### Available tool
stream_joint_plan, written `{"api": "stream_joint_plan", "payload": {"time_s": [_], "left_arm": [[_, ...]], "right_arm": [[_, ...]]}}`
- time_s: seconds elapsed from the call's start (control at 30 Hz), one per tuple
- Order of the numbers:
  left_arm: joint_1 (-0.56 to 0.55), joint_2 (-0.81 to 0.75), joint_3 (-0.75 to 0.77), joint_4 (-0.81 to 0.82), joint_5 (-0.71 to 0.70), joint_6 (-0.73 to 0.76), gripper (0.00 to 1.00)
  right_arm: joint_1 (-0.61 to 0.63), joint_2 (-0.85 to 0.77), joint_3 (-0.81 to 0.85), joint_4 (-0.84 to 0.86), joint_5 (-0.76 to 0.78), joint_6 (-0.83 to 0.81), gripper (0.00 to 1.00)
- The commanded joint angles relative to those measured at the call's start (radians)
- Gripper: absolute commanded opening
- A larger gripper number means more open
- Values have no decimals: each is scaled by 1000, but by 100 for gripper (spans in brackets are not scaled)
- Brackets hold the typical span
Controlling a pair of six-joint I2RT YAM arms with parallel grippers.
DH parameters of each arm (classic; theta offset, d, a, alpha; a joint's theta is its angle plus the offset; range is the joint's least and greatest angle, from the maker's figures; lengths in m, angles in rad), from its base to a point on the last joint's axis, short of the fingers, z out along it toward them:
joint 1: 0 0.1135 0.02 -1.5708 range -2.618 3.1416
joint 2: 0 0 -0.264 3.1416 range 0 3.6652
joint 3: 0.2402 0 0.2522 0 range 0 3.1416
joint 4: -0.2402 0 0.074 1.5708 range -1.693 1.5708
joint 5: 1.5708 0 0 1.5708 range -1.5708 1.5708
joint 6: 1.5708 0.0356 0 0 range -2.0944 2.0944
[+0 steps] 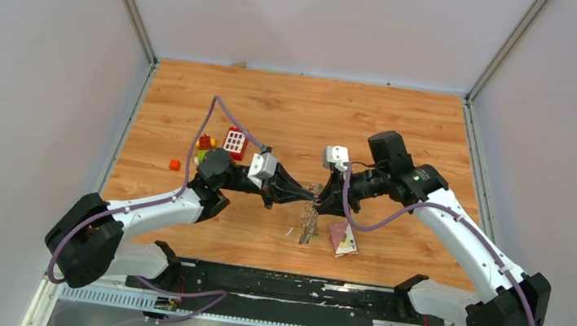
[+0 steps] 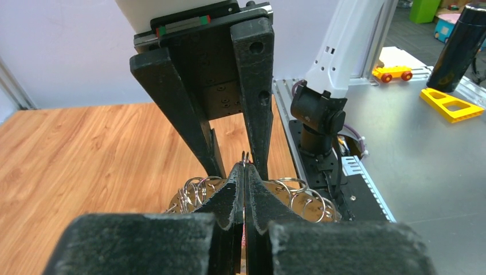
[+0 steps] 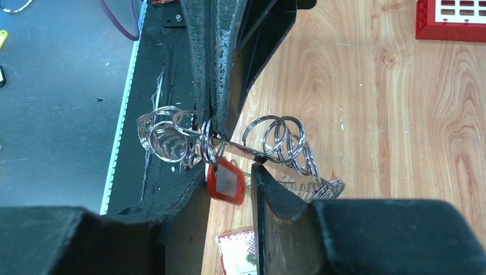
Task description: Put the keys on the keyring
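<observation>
The keyring (image 3: 285,139) is pinched in my left tool (image 2: 245,169); my right tool (image 3: 229,172), jaws spread, flanks the red-tagged key (image 3: 226,183), which I fear drops if unthreaded.

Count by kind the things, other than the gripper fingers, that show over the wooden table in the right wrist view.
grey metallic keyring fringed with small silvery loops: 1
red oblong plastic key tag: 1
red block with white squares: 1
red-edged patterned card: 1
Total: 4
</observation>
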Motion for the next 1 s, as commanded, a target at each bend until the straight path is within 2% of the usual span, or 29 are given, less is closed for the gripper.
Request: {"api": "stream_joint_plan", "payload": {"time_s": [0.0,0.2,0.33,0.57,0.77,0.97], "left_arm": [[1,-29,4,71,5,1,0],[3,-32,2,58,4,12,0],[3,-27,4,58,2,8,0],[3,-28,6,63,2,1,0],[3,-31,5,70,4,-5,0],[4,-33,1,111,20,-30,0]], "right_arm": [[4,-17,61,-9,-1,-17,34],[-4,-91,82,-51,8,-67,34],[-5,-97,79,-60,-18,-74,24],[-4,-65,39,-42,-68,-83,16],[-4,-64,26,-36,-66,-89,0],[-5,-64,0,-18,-47,-92,0]]}}
